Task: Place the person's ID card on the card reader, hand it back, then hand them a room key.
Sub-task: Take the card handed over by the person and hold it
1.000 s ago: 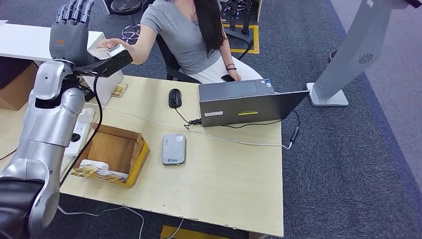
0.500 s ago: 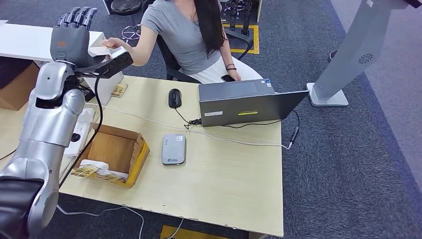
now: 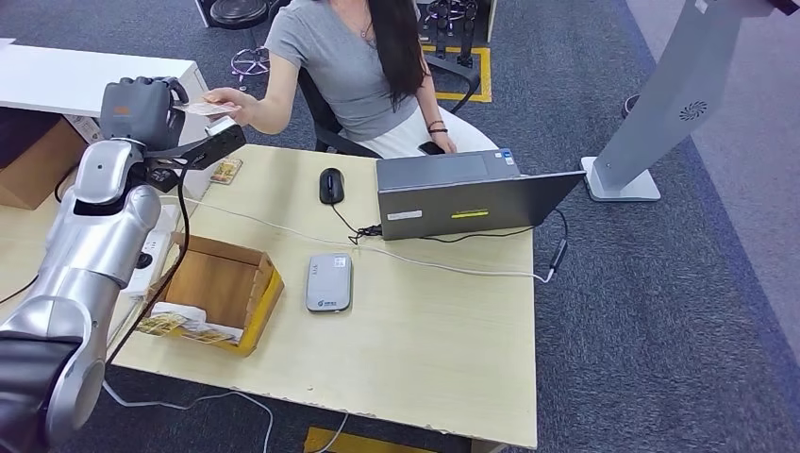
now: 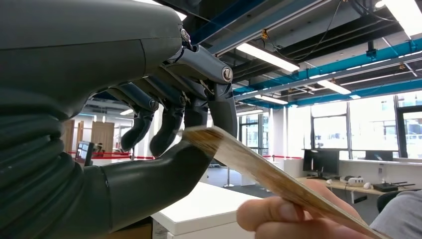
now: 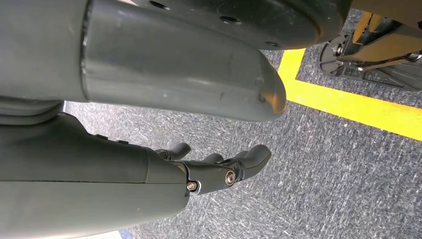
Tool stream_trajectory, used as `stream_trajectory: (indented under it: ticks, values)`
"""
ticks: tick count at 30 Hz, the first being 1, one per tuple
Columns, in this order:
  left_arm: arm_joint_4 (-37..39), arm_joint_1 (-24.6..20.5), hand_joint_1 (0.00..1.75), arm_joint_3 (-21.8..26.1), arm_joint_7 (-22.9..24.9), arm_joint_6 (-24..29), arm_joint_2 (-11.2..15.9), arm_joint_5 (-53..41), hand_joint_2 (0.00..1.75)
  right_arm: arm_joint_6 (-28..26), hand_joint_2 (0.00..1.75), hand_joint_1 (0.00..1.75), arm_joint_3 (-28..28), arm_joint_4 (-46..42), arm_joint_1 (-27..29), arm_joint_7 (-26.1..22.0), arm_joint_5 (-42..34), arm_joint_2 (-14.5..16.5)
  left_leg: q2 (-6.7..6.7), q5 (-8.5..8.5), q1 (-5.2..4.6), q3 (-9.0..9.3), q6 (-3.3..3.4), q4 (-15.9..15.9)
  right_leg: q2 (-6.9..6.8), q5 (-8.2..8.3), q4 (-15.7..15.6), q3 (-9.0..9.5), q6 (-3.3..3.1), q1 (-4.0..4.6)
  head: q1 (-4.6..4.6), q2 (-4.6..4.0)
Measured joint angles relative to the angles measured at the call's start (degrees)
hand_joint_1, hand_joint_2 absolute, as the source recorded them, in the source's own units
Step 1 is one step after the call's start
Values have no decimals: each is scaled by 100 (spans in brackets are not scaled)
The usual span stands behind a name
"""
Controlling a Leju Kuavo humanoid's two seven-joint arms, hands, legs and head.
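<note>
Cardboard box (image 3: 219,288) on the counter (image 3: 425,321) holds cards at its near end. Beyond it, my left robot hand (image 3: 141,107) pinches the ID card (image 4: 259,172), the person's hand (image 3: 219,97) gripping the other end.

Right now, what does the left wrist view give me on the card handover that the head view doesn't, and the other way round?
Left wrist view alone: the card sits between the thick thumb and the dark fingers, with the person's fingertips gripping its other end from beneath.

Head view alone: the card reader lying bare on the table, the open cardboard box, the laptop and the mouse.

Both: the left hand and the person's hand meeting at the card.
</note>
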Motion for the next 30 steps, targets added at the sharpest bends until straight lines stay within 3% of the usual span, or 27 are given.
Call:
stream_trajectory:
  ticks: [24, 28, 30]
  values:
    - [75, 82, 175, 0, 1, -22, 111, 37, 175, 0, 0, 0, 4, 2, -2, -9, -3, 0, -2, 1, 0, -2, 0, 0, -2, 0, 1, 0, 0, 0, 1, 0]
    - [70, 176, 0, 0, 3, 13, 108, 62, 175, -6, 0, 0, 4, 2, -1, -10, -21, 0, -1, 1, 0, -1, 0, 0, -1, 0, 1, 0, 0, 0, 1, 0]
    - [56, 256, 0, 0, 5, 51, 106, 64, 175, -11, 0, 0, 4, 2, -1, -9, -26, 0, -1, 1, 0, -1, 0, 0, -1, 0, 1, 0, 0, 0, 0, 0]
